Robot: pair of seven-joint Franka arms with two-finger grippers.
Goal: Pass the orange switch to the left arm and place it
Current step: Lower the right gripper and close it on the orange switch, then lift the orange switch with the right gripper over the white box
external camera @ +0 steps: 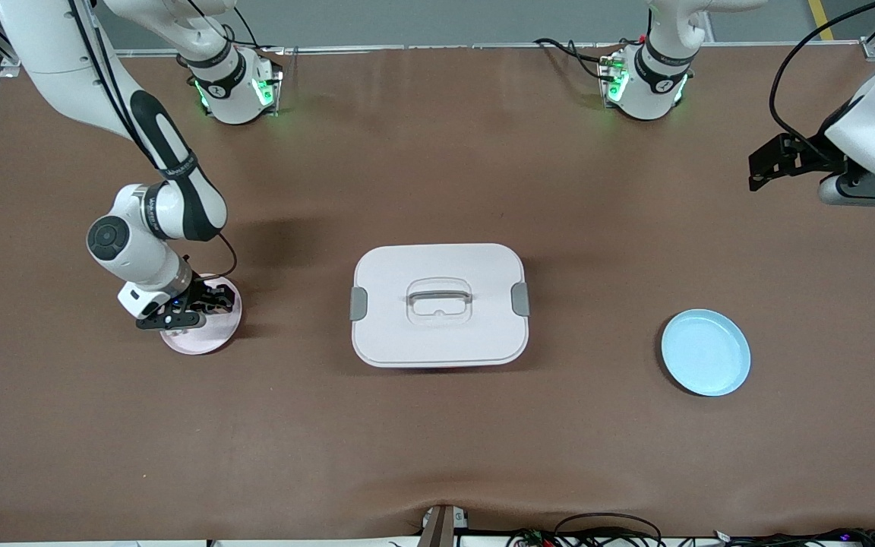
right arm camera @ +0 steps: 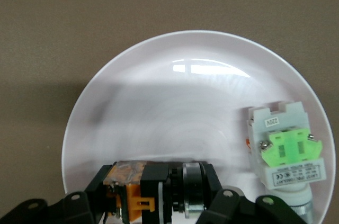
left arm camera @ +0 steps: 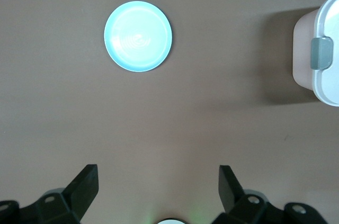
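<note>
My right gripper (external camera: 213,302) is low over the pink plate (external camera: 213,338) at the right arm's end of the table. In the right wrist view its fingers (right arm camera: 103,179) are closed against both ends of the orange switch (right arm camera: 153,187), a black block with an orange part and a metal ring. The switch sits at the pink plate (right arm camera: 159,107). My left gripper (external camera: 756,163) waits up over the table's edge at the left arm's end; its fingers (left arm camera: 85,181) stand wide apart and empty. The white box (external camera: 439,304) stands mid-table between the plates.
A white component with a green mark (right arm camera: 286,152) lies on the pink plate beside the switch. An empty blue plate (external camera: 706,352) lies toward the left arm's end; it also shows in the left wrist view (left arm camera: 138,36), as does the box's corner (left arm camera: 323,54).
</note>
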